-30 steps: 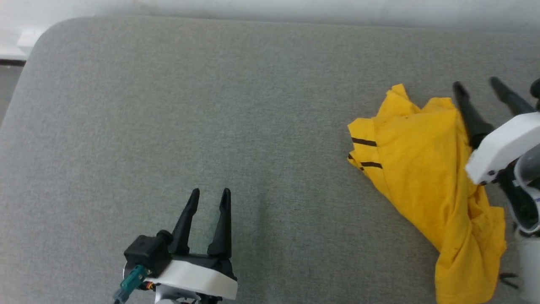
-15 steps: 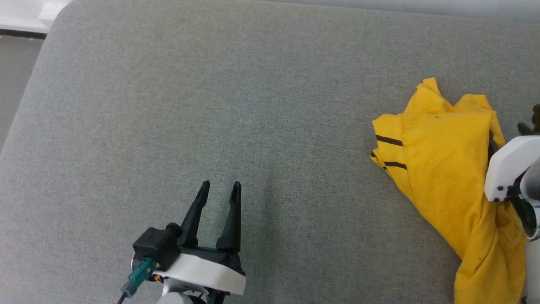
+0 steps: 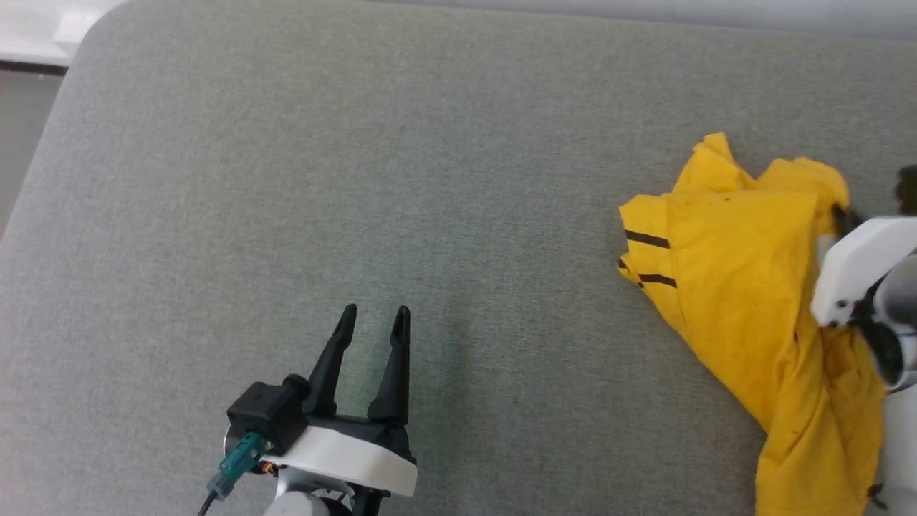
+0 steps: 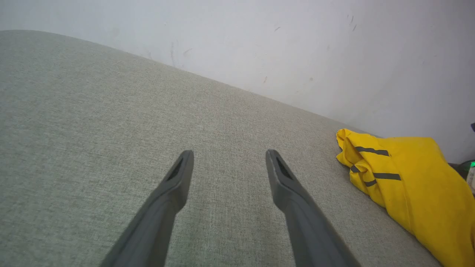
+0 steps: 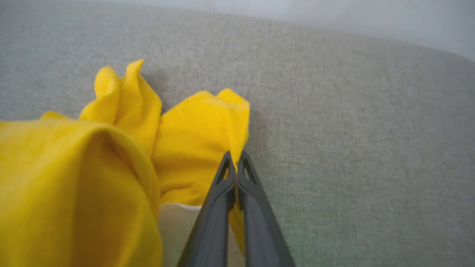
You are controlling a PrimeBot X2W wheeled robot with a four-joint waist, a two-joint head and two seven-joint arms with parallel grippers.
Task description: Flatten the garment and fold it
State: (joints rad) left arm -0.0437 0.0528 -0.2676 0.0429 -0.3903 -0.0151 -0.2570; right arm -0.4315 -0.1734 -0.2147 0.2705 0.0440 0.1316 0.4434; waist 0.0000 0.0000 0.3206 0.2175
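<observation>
Inspection finds the garment (image 3: 738,301) lying in a crumpled heap on the right-hand part of the grey fabric-covered tabletop (image 3: 286,179). It sits toward the far side and trails down to the near edge beside the right arm. No part of it is spread flat. Two black lines (image 3: 648,259) show on a fold at its left margin, and the rest of the print is hidden in the folds. The right hand (image 5: 236,157) has its fingers pressed together, with no gap between them. In the right wrist view a thin yellow edge of the heap's far right lobe runs between the fingertips, so it is judged to have a pinch on the garment there, though only on a small amount of cloth. A pale patch (image 5: 174,230) of the shirt lies just beneath those fingers. The left hand (image 3: 375,313) stands fully open and holds nothing. It hovers over bare tabletop, well apart from the garment, which shows at the right edge of the left wrist view. Assessment: flattening is at its very start, at the first grasp, and folding is not yet begun. The next move likely calls for lifting or drawing the pinched edge outward to open the heap. The left hand would need to cross over and take a second edge. The thin pinch may slip under tension.
</observation>
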